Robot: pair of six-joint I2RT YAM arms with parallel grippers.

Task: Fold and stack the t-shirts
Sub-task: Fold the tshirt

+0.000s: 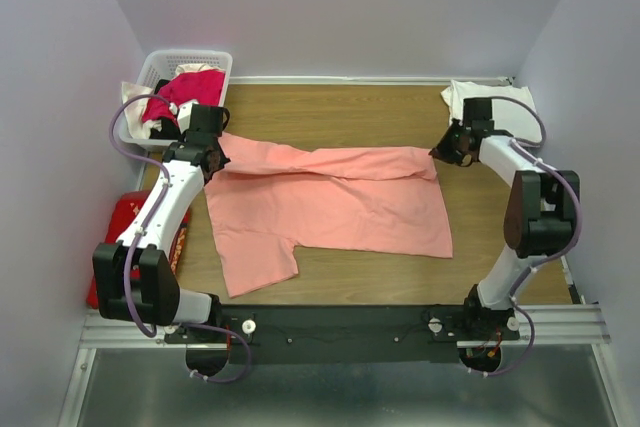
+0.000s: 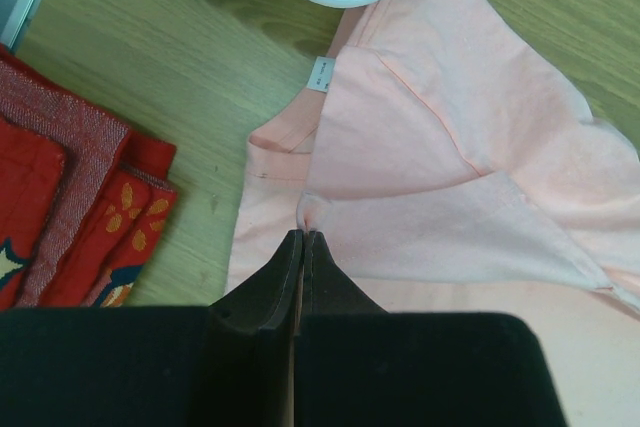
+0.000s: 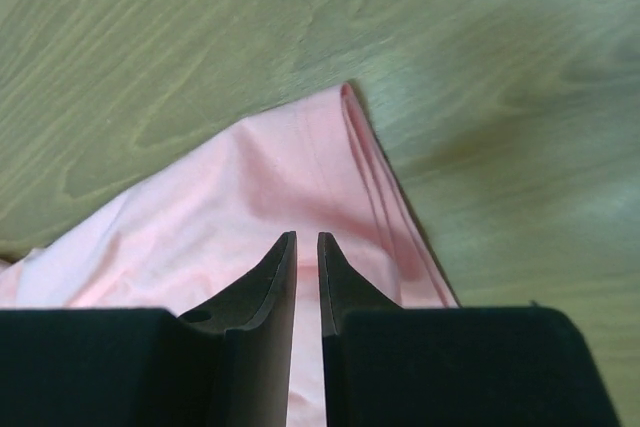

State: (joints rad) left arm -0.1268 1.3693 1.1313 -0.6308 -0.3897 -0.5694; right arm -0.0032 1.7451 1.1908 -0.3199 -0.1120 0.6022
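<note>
1. Salmon-pink cotton is taking up the middle of the wooden table: the salmon-pink t-shirt is lying spread out between the two arms, with its far edge doubled over toward the near side and one sleeve jutting out at the near left.
2. The left gripper is resting at the shirt's far left corner, near the neckline. Its fingers are pressing flat together with no gap showing, and a small pucker of pink fabric is bunching right at their tips — it is pinching the shirt.
3. A small white label is showing at the neck edge, just beyond that pinch and close to the rim of the basket.
4. The right gripper is sitting at the shirt's far right corner, where the layered hem is ending against bare wood. Its fingers are standing only a thin slit apart, that slit is empty, and the fabric is lying flat below the tips — so it is not gripping the shirt.
5. The white t-shirt is lying folded flat in the far right corner of the table, just behind the right arm and apart from the pink one.
6. The white basket is standing at the far left corner, holding a magenta garment and some white fabric.
7. The red cloth with gold patterning is lying at the table's left edge, beside the left arm.
</note>
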